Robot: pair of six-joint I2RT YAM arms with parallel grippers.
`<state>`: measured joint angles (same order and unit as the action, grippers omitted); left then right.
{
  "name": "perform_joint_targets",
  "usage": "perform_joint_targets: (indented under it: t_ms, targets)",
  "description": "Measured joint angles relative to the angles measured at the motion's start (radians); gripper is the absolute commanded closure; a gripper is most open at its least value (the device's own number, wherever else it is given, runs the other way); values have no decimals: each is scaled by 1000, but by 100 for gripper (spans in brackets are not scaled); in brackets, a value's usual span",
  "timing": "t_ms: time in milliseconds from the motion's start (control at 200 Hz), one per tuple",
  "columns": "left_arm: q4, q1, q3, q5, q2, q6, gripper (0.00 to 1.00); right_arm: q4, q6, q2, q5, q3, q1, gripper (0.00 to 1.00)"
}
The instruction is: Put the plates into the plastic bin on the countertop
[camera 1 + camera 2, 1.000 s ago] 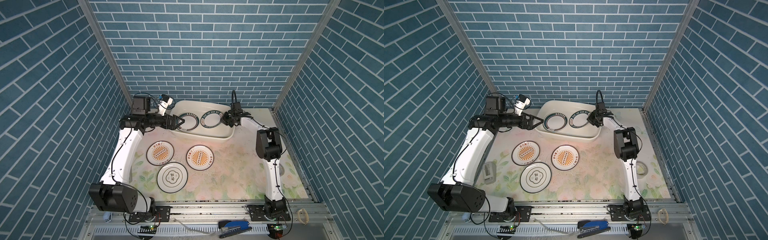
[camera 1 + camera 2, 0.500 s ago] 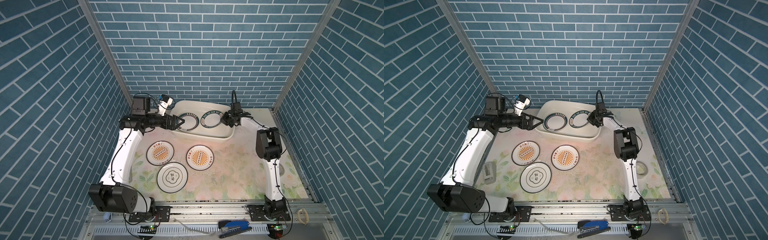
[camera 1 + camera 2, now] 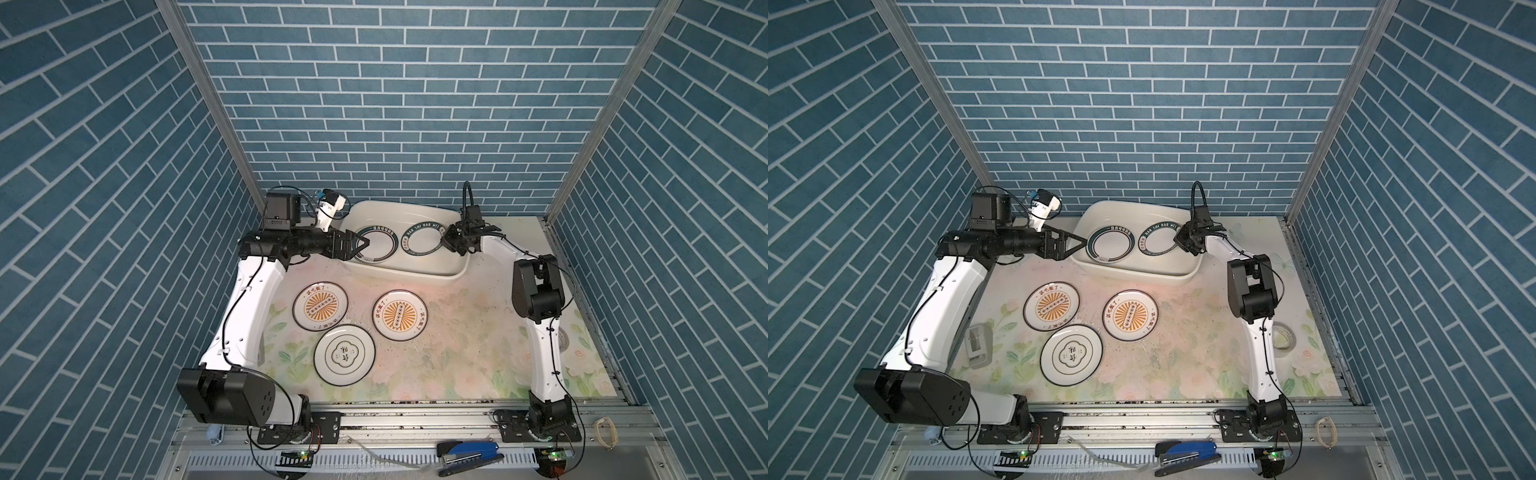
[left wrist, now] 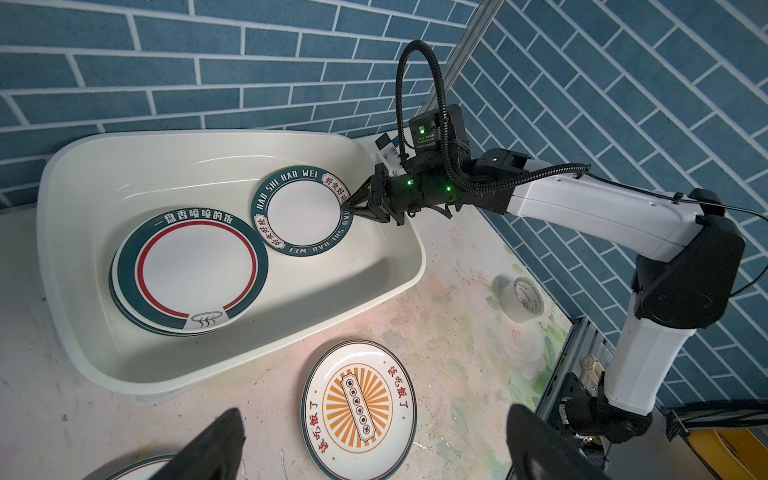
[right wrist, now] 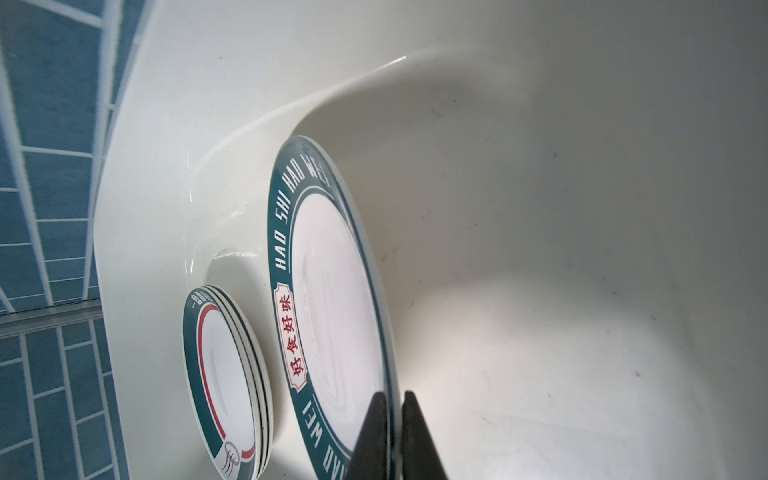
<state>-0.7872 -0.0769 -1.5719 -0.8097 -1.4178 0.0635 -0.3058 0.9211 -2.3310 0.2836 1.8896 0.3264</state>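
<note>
Bin (image 3: 409, 272) at 12 o'clock of countertop (image 3: 457, 340), long axis from 9 to 3. Right gripper (image 3: 445, 242) pinching lettered plate (image 3: 422, 237) by its 3 o'clock rim, face up inside bin, 9 o'clock edge just beside ringed stack (image 3: 376, 245). Bare floor toward 6 o'clock wall. Left gripper (image 3: 362, 245) spread wide at bin's 9 o'clock rim. Three plates (image 3: 344, 359) flat on countertop, at 6 o'clock of bin.

left jaws spread wide, right jaws pinched

Blue brick-patterned walls (image 3: 399, 104) on three sides, grey metal corner posts (image 3: 210, 95), even light
</note>
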Motion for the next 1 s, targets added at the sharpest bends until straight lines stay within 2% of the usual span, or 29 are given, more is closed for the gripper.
perform_joint_targets:
  t_ms: [100,1000]
  targets:
    - [0,0,0,-1,0,0,0,3,3,1,-1,-2,1,85]
    - [8,0,10,-16,0,0,1,-5,18,2,-16,-3,4,78]
